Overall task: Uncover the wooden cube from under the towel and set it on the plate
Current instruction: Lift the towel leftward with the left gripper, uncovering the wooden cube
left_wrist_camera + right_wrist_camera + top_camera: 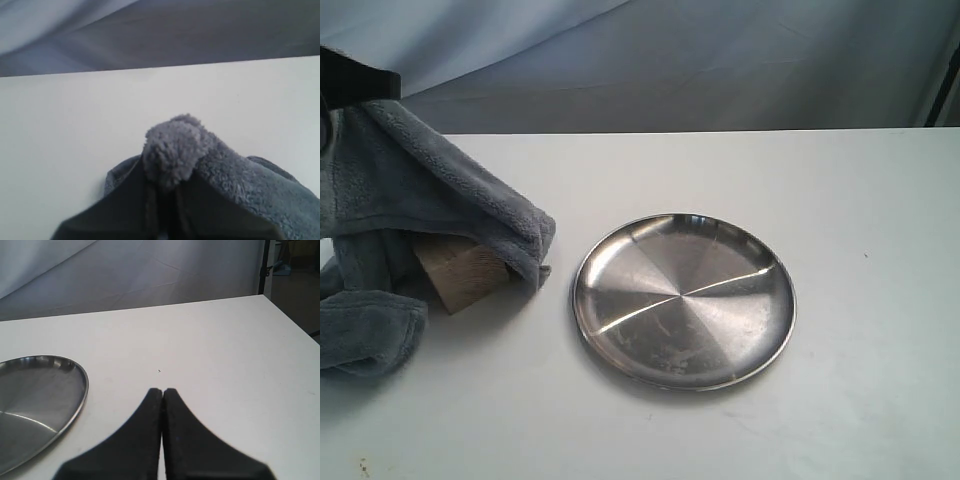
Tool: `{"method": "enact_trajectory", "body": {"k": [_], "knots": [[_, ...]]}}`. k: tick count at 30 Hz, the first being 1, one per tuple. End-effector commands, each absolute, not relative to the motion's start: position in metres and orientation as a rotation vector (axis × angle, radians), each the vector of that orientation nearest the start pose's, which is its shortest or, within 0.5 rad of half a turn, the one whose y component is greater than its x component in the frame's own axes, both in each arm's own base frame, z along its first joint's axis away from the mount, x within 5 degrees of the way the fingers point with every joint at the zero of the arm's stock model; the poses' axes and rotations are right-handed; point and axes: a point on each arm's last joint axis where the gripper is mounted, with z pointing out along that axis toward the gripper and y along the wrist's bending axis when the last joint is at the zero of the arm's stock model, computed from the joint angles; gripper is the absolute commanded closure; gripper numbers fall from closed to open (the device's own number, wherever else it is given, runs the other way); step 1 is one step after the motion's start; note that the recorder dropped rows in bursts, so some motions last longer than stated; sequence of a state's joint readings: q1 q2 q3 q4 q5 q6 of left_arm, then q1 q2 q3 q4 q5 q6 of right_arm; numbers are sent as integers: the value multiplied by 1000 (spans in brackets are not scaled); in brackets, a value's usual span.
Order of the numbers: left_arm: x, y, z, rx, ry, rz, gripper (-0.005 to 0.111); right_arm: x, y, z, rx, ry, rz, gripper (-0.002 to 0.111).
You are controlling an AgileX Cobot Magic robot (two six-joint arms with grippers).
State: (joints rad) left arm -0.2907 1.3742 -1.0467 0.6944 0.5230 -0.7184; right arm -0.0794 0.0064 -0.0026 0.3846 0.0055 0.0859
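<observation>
- Exterior view: the dark grey plush microfibre towel [380, 210] is well left of the round shiny stainless-steel plate [685, 300]. It is bunched and hoisted partly off the white table [860, 200], w/ one fold hanging down on the plate side.
- Left wrist view: the left gripper [166, 192] is clamped on a fluffy tuft of towel, squeezed betw. its dark fingers [120, 215]. Nothing but cloth is in the grip.
- The pale light-tan wooden cube [460, 272] w/ grain lines sits on the table left of the plate and apart from it. The towel's hanging fold is betw. cube and plate. One face and a lower corner show; the top and back are hidden under cloth.
- The plate lies flat on the table, bare, nothing touching it.
- Right wrist view: the right gripper [162, 392] is over bare table near the plate [35, 400], on the side away from the cube. Its fingers are pressed together w/ nothing betw. them. It is not visible in the ext. view.
- Progress, my read: the uncover step is approx. half done, since the cube is peeking out but not free of the cloth.
- Left to do: pull the towel fully clear, grasp the cube, carry it over the rim and set it on the plate. The right gripper would have to spread before any grab.
</observation>
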Motion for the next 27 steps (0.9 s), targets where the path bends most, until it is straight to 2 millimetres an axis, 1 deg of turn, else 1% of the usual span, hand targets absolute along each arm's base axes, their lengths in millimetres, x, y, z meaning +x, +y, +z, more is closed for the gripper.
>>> {"method": "enact_trajectory", "body": {"k": [1,3,7,10,14,17,18,19,20,21,22,23,24,25,26,27], "knots": [[301,-46,331,-67,2066,151,107,56,-4,212,411,1451,327,105],[304,-38,333,-132,2032,112,107,56,-4,212,411,1451,327,105],[310,-25,336,-169,1979,55,107,56,-4,212,411,1451,327,105],[319,-16,327,-190,1996,67,107,56,-4,212,411,1451,327,105],[336,-10,304,-183,2045,70,107,56,-4,212,411,1451,327,105],[351,-8,283,-182,2061,-1,107,56,-4,212,411,1451,327,105],[355,-7,275,-211,2078,-17,107,56,-4,212,411,1451,327,105],[363,-3,258,-259,2119,-27,107,56,-4,212,411,1451,327,105],[367,0,247,-260,2146,-13,106,56,-4,212,411,1451,327,105],[372,3,229,-251,2198,20,103,56,-4,212,411,1451,327,105],[374,5,218,-260,2237,49,100,56,-4,212,411,1451,327,105],[376,7,204,-265,2284,84,94,56,-4,212,411,1451,327,105],[377,7,197,-269,2304,94,87,56,-4,212,411,1451,327,105],[378,7,190,-271,2323,97,75,56,-4,212,411,1451,327,105],[378,7,189,-285,2325,89,67,56,-4,212,411,1451,327,105],[378,7,189,-310,2325,73,53,56,-4,212,411,1451,327,105]]}}
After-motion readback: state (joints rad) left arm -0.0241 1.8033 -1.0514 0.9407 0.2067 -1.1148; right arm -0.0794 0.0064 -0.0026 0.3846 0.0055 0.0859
